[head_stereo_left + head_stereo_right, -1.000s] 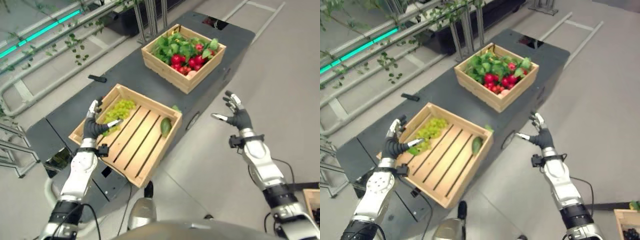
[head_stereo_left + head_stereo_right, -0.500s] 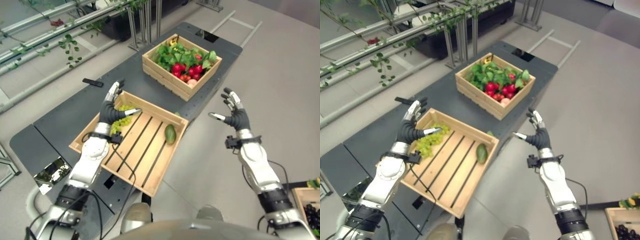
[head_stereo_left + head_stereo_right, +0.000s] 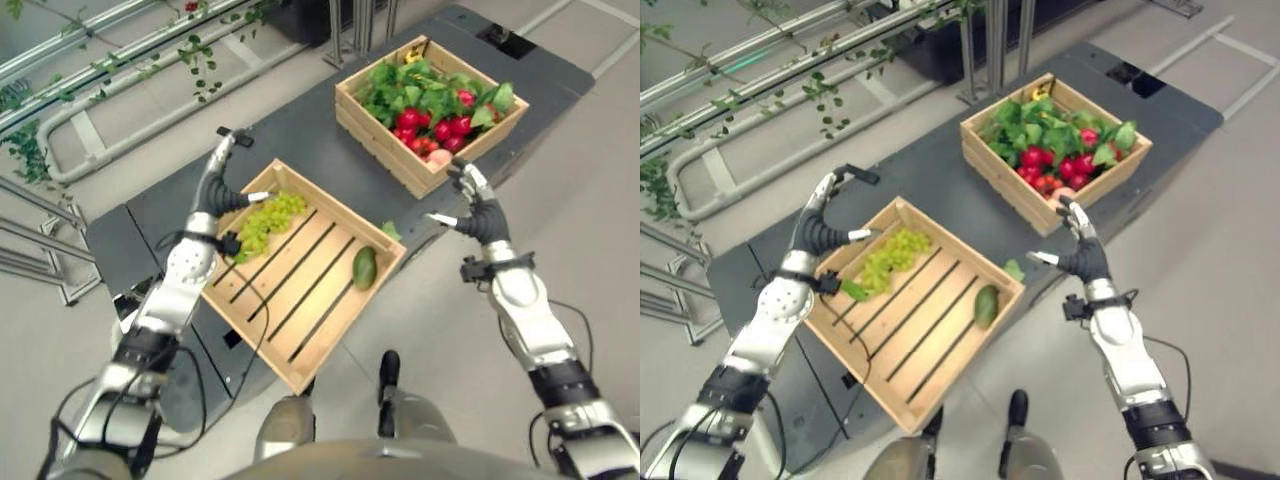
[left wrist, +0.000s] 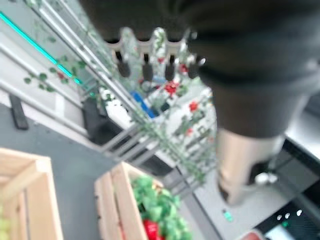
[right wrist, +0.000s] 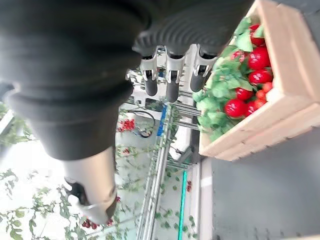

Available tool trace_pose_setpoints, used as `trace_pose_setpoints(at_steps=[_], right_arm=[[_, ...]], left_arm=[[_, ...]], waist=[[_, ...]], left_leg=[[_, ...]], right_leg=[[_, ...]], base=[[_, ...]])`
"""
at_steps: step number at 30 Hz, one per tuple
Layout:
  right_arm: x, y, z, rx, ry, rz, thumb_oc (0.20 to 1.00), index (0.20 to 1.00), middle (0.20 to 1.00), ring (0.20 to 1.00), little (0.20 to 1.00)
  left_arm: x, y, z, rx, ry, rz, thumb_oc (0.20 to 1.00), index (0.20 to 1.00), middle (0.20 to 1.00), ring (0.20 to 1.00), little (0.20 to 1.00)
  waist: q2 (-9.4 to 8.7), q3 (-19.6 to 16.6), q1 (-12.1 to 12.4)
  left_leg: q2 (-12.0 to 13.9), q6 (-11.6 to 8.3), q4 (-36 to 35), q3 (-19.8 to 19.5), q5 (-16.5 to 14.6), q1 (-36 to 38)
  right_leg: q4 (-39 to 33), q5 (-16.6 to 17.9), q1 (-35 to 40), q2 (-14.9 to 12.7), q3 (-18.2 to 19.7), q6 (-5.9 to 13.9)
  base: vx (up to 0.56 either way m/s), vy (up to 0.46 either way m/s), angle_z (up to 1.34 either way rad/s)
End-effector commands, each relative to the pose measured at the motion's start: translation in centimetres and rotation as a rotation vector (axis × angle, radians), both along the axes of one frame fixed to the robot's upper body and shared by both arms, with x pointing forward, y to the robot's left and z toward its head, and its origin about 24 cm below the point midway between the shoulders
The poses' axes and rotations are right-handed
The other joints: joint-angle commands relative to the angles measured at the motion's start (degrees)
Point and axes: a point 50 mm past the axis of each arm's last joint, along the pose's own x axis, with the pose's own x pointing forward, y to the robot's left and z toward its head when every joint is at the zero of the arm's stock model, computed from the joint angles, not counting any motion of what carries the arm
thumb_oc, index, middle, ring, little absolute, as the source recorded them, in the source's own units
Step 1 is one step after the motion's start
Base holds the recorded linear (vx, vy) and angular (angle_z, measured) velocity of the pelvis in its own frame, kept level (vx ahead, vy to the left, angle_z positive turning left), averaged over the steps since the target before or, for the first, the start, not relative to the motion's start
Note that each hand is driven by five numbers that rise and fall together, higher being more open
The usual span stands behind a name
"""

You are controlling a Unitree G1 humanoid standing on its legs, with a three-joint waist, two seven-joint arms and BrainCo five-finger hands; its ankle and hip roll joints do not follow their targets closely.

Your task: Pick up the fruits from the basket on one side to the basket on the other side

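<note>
Landmark: near crate [image 3: 330, 335], a slatted wooden box on the dark bench [image 3: 290, 150], standing in for the first basket.

Item 1. Far crate [image 3: 395, 135], second wooden box on the same bench, well apart from the near crate, toward the bench's far end. Contents: red fruits [image 3: 440, 128] heaped among green leaves [image 3: 400, 95].

Item 2. Green grapes [image 3: 268, 218], a loose bunch lying inside the near crate at its far corner.

Item 3. Green oval fruit [image 3: 364, 267], possibly a mango or avocado, lying inside the near crate against its wall on the robot's right side. A small green piece [image 3: 391, 231] lies on the bench just outside that wall; what it is cannot be told.

Item 4. Left robot hand [image 3: 222, 185], raised above the near crate's far-left rim, close to the grapes; fingers straight and spread, thumb out, holding nothing.

Item 5. Right robot hand [image 3: 478, 212], in the air off the bench edge, between the near crate and the far crate; fingers wide and straight, empty.

Item 6. Small dark flat object [image 3: 862, 176] on the bench beyond the near crate.

Status: judged as the approach before a first pick; no fruit is lifted. Which crate is the source cannot be settled from this. The next move likely calls for one robot hand to lower into a crate and curl round a single fruit.
</note>
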Motion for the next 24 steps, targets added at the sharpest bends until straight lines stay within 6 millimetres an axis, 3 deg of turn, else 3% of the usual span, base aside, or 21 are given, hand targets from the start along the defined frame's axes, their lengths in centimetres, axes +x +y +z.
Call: trace_pose_setpoints(at_steps=[1, 7, 15, 24], right_arm=[[-0.7, 1.3, 4.3, -0.01, -0.217, 0.083, 1.0, 1.0, 1.0, 1.0, 1.0], [-0.5, 2.6, 6.3, -0.064, -0.308, 0.126, 1.0, 1.0, 1.0, 1.0, 1.0], [0.0, 4.2, 7.8, -0.22, -0.387, 0.123, 1.0, 1.0, 1.0, 1.0, 1.0], [1.3, 6.4, 6.7, -0.154, -0.307, 0.195, 1.0, 1.0, 1.0, 1.0, 1.0]], left_arm=[[1.4, -0.1, 3.7, 0.022, -0.13, 0.02, 1.0, 1.0, 1.0, 1.0, 1.0], [2.4, 1.2, 5.1, 0.097, -0.159, 0.119, 1.0, 1.0, 1.0, 1.0, 1.0], [3.7, 2.3, 7.5, 0.266, -0.18, 0.237, 1.0, 1.0, 1.0, 1.0, 1.0], [2.5, 2.0, 6.2, 0.224, -0.186, 0.215, 1.0, 1.0, 1.0, 1.0, 1.0]], waist=[[-1.84, 0.85, -2.14], [-1.12, 1.51, -1.59], [-3.06, 5.85, -0.12], [-5.47, 6.78, 3.14]], left_leg=[[3.99, -1.9, 3.94, 9.49, -0.94, -1.73], [3.76, -1.42, -1.18, 10.2, 1.09, -2.44], [2.83, -0.4, 1.32, 9.09, 0.3, -6.39], [2.33, -0.18, 2.85, 6.43, -0.55, -7.88]], right_leg=[[7.1, -5.86, -0.61, -5.74, 1.19, 6.44], [5.75, -4.74, -4.0, -5.14, 2.1, 6.91], [5.72, -3.17, -6.36, -6.18, 2.64, 7.49], [5.09, -3.03, -5.09, -6.7, 0.52, 7.58]], base=[[-0.03, 0.025, 0.55], [0.0, 0.023, -0.03], [-0.02, 0.027, 0.03], [0.01, -0.013, 0.14]])
